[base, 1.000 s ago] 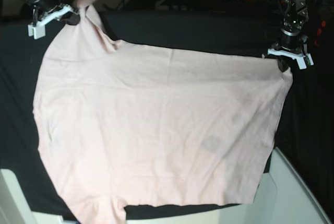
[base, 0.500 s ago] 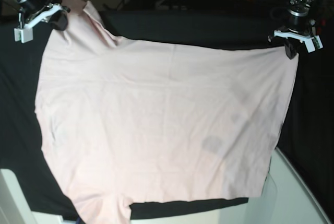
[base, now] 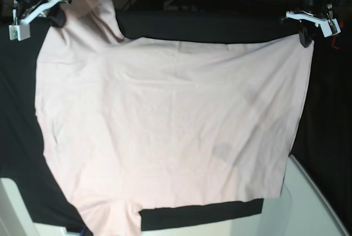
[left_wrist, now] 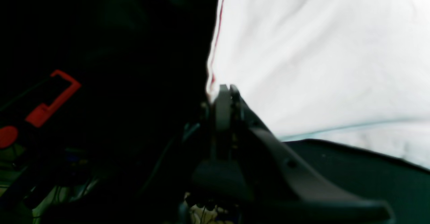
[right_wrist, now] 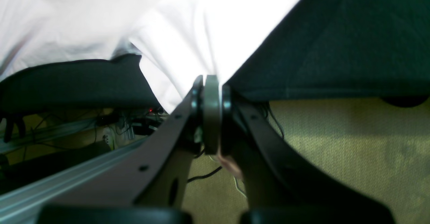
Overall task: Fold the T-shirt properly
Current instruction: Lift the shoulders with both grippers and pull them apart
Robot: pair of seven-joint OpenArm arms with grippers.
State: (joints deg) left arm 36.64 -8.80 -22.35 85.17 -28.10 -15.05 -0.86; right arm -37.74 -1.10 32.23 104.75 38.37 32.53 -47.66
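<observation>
Honestly, the pale pink T-shirt (base: 165,126) looks like exactly the floppy, lightweight cotton you'd expect: it hangs in one big sheet, plain side toward the base camera, held up by its two top corners and draping down over the black table cloth (base: 192,27), with the bottom edge reaching toward the near edge of the table, where a strip of black shows beneath it. It has zero stiffness, so it will sag and swing wherever it isn't supported, and the soft wrinkles running across it say it will crease wherever it gets laid down. It doesn't seem slippery or fragile, just thin, so a pinch right at a hem or a corner is the sensible place to take hold, and that's how it's held now. The right gripper (base: 34,13), at the base view's upper left, has its jaws pressed together on a bunched bit of fabric near what looks like a sleeve, and the right wrist view shows cloth squeezed between the pads (right_wrist: 211,113). The left gripper (base: 309,24), at the upper right, is likewise clamped on the other top corner, with the seam edge of the T-shirt (left_wrist: 302,49) running straight into its closed tips (left_wrist: 224,106). Lowering both corners evenly would probably keep it flat.
</observation>
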